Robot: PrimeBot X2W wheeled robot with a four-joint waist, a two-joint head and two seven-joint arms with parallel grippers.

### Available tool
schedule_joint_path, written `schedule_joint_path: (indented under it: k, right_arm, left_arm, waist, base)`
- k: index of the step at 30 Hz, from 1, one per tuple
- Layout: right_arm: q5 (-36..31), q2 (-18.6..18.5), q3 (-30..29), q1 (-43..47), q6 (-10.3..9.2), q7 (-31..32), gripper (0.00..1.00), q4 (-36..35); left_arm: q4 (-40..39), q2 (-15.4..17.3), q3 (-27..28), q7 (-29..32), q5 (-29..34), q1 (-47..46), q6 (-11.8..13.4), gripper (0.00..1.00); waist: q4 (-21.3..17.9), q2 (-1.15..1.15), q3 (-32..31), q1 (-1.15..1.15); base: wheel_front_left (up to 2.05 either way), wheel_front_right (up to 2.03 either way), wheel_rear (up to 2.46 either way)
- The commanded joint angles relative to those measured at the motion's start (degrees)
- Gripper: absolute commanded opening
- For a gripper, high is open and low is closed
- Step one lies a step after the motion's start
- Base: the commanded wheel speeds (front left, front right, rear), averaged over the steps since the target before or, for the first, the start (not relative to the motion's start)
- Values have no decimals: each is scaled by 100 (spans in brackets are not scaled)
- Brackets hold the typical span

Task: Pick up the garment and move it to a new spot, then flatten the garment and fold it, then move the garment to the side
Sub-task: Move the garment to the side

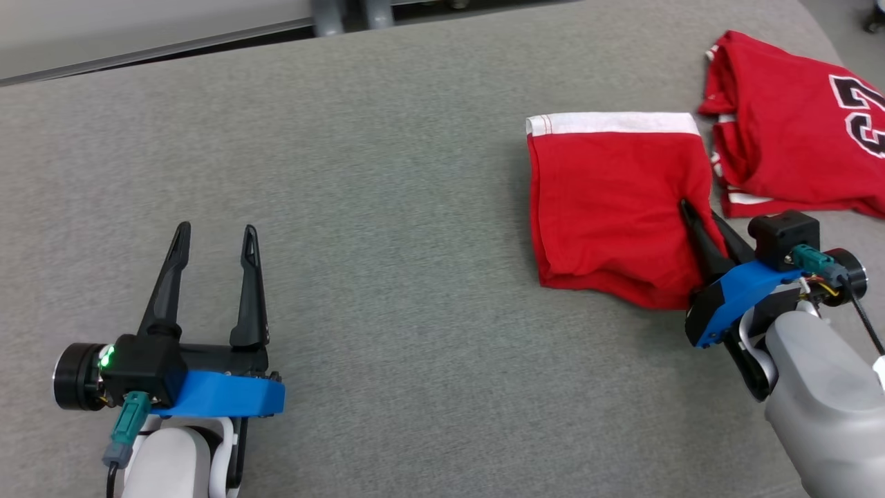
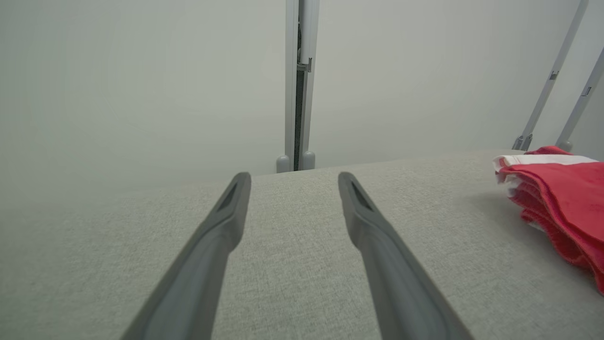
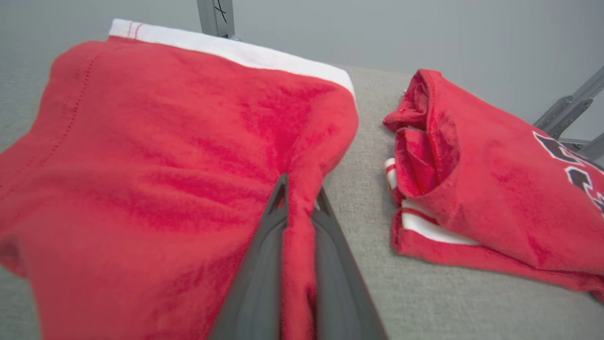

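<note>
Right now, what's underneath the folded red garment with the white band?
The garment lies on the grey fabric surface. The right end effector pinches its edge fold; anything beneath is covered.

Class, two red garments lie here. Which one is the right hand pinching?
The white-banded garment; the right hand is shut on its edge. The numbered jersey lies apart, untouched.

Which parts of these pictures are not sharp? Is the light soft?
Head view: soft, even light, no glare, sharp everywhere. Left wrist view: the fingers blur toward the bottom edge. Right wrist view: the garment looks soft and stretched near the lens.
</note>
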Motion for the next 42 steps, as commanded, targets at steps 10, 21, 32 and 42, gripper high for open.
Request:
schedule_joint_path:
  k: [10,21,32,42]
  right_arm:
    - [-57,-263,34,-395,-5,-24,0,-392]
    - [32,-1394,140,-1364,-5,93,0,-61]
    - [327,-2503,89,-1939,-5,261,0,569]
    - [289,-2547,19,-2380,-5,141,47,1338]
  left_arm:
    - [8,75,39,-23,125,-137,-65,100]
    - [-123,119,-33,-23,232,-357,-94,100]
    - [-244,220,-127,-22,345,-670,-86,100]
    - [-282,268,-217,-6,377,-821,-43,100]
  waist:
    - [-388,0,181,0]
    - [-334,0,729,0]
    - [-311,0,1306,0]
    - [-212,0,1516,0]
  base:
    - [0,0,0]
    - [0,0,0]
    - [0,0,0]
    - [0,0,0]
